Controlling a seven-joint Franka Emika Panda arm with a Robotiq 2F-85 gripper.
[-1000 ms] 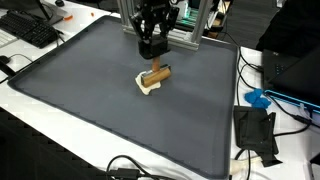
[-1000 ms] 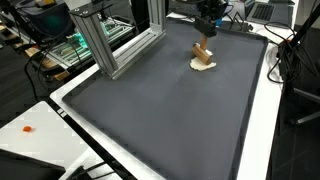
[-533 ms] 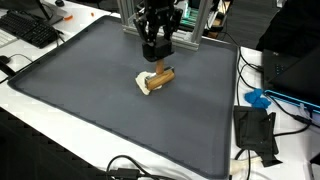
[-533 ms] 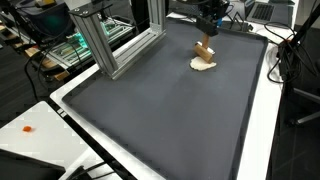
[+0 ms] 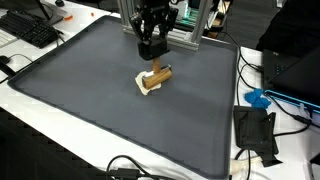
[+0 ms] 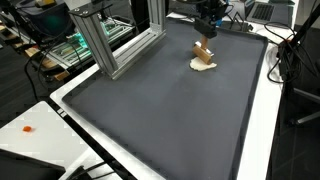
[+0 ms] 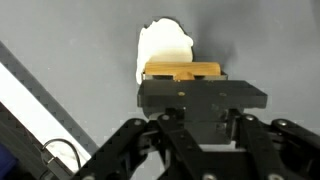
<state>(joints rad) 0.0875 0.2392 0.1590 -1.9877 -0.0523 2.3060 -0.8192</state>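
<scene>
A small wooden roller [image 5: 158, 74] hangs tilted just over a flat, cream-white piece [image 5: 146, 86] on the dark grey mat [image 5: 90, 90]. My black gripper [image 5: 152, 60] comes down from above and is shut on the wooden roller's upper end. The same stack appears in the opposite exterior view: gripper [image 6: 205, 38], wooden roller [image 6: 204, 51], white piece [image 6: 203, 67]. The wrist view has the wooden roller [image 7: 183, 72] right beyond the gripper [image 7: 195, 88], with the white piece [image 7: 164, 45] behind it. The gripper's body hides its fingertips there. Whether the roller touches the white piece is unclear.
An aluminium frame [image 6: 112, 42] stands at the mat's far edge behind the arm. A keyboard [image 5: 30, 30] lies off the mat's corner. A blue object [image 5: 258, 98], a black device [image 5: 255, 132] and cables [image 5: 130, 168] lie outside the mat's rim.
The gripper and the roller shifted slightly sideways and back together. The white piece stayed where it was.
</scene>
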